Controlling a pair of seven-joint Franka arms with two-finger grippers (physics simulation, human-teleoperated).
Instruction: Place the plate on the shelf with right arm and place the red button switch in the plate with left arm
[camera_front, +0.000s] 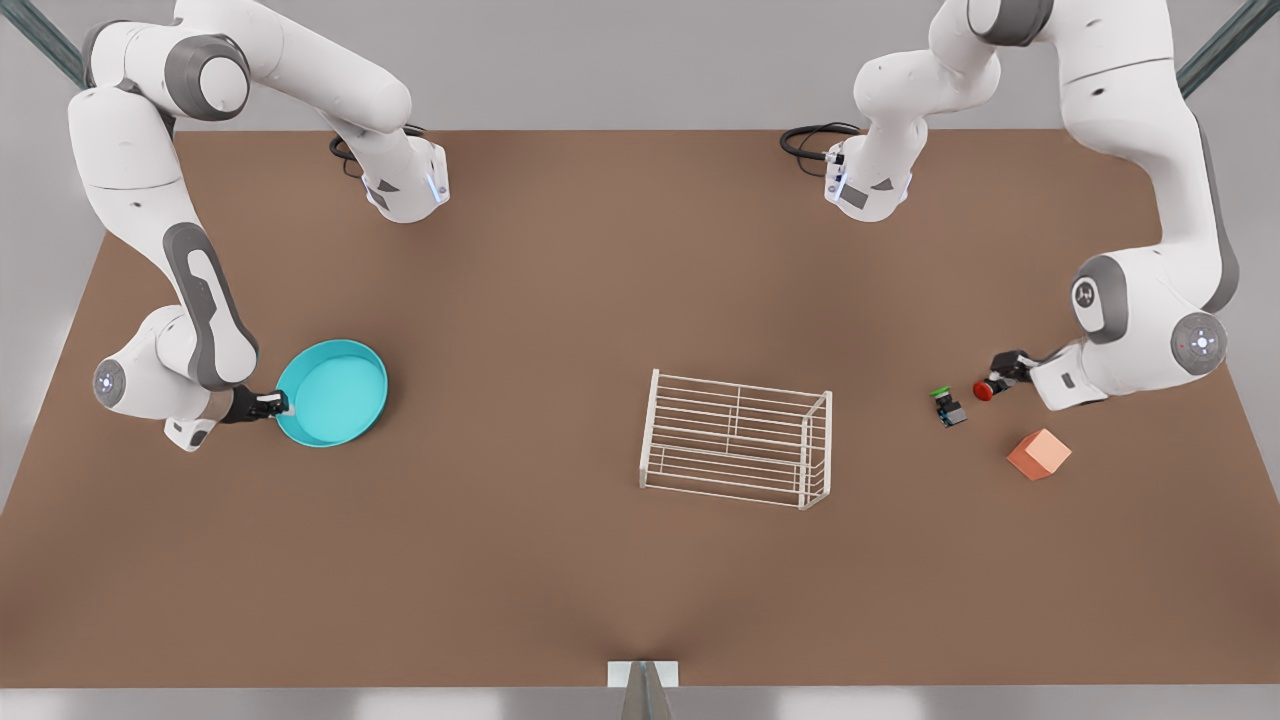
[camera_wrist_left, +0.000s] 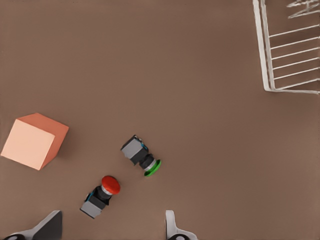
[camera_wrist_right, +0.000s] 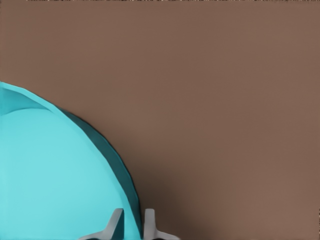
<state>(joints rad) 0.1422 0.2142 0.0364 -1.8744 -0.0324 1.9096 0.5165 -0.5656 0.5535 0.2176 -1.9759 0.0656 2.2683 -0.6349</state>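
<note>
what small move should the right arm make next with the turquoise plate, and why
Probably lift. The right gripper has its fingers pinched on the raised rim of the round turquoise plate, which seems tilted on the brown table, apart from the white wire shelf. The left gripper hangs open over the red-capped button switch.

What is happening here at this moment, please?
Two arms work on one table. The right tool grips the rim of the plate, which sits tilted at the front view's left. The left tool is open around the red switch, which lies on its side beside a green switch and an orange cube. The shelf stands between them with nothing on it yet.
</note>
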